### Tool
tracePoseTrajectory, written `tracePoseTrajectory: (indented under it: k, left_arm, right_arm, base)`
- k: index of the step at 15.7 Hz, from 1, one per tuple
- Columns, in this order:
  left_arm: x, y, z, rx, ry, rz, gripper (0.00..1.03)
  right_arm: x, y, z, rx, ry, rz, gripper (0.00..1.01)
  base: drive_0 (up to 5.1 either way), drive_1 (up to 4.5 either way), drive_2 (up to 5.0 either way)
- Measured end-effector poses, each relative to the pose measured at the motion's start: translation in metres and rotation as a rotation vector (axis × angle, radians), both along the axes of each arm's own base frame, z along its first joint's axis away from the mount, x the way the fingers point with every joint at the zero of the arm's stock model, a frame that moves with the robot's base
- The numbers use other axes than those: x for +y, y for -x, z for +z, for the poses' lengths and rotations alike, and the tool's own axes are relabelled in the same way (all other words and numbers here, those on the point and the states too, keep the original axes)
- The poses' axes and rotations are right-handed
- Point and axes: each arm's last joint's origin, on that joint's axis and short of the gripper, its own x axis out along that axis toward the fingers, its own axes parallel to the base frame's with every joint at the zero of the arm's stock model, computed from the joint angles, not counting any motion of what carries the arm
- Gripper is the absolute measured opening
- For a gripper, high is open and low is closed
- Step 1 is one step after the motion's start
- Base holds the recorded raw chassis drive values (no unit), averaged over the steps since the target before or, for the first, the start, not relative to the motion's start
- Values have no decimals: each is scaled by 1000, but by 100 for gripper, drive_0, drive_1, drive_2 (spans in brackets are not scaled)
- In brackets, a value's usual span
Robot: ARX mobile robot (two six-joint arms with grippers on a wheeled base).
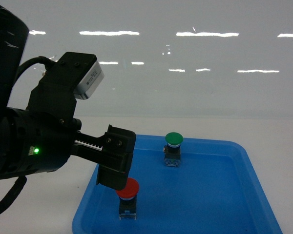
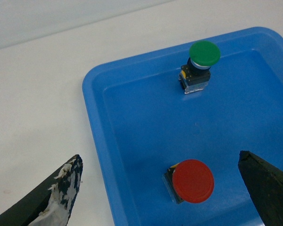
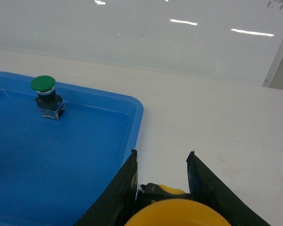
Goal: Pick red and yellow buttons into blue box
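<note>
Red button [image 2: 193, 181] already in box [image 2: 132, 141], near front edge. Left gripper [image 2: 160, 188] wide apart above it. Right gripper [image 3: 162, 188] clamped on yellow button [image 3: 174, 212]; you grasp the red one next.

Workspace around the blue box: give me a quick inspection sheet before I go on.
Surface: white table, a few small marks, otherwise bare where visible.
Blue box: shallow tray, resting flat on the table.
Red button: upright inside the box, near its left wall.
Yellow button: between the right gripper's fingers, just outside the box's right edge.
Clutter: green button standing upright in the box, farther back.
Left gripper: jaws wide apart, above the red button, holding nothing.
Right gripper: closed on the yellow button.
Cables: black cable hanging from the left arm.
Surroundings: pale glossy wall with light reflections.
</note>
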Motion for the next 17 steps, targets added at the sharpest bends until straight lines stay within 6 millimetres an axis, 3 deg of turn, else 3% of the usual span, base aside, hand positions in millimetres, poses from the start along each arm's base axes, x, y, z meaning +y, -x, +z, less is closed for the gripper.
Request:
tracePoseTrajectory:
  k: [2,7,9,13,17]
  left_arm:
    - [-10,-9,-16,70,-22,13,98]
    - [-31,-1,-27,131,-5,-21,98]
    - [-36,2,-40,178,-10,-21,98]
    - [-37,-1,-59,207,-12,-25,98]
    - [-24,-7,-73,227,14,-5,98]
  right_arm:
    - [0,0,0,0,0,0,29]
    - [0,0,0,0,0,0,29]
    - [0,0,0,0,0,0,29]
    - [0,0,0,0,0,0,29]
    - [0,0,0,0,0,0,29]
  base:
    - [0,0,0]
    - [0,0,0]
    - [0,0,0]
    - [0,0,0]
    - [0,0,0]
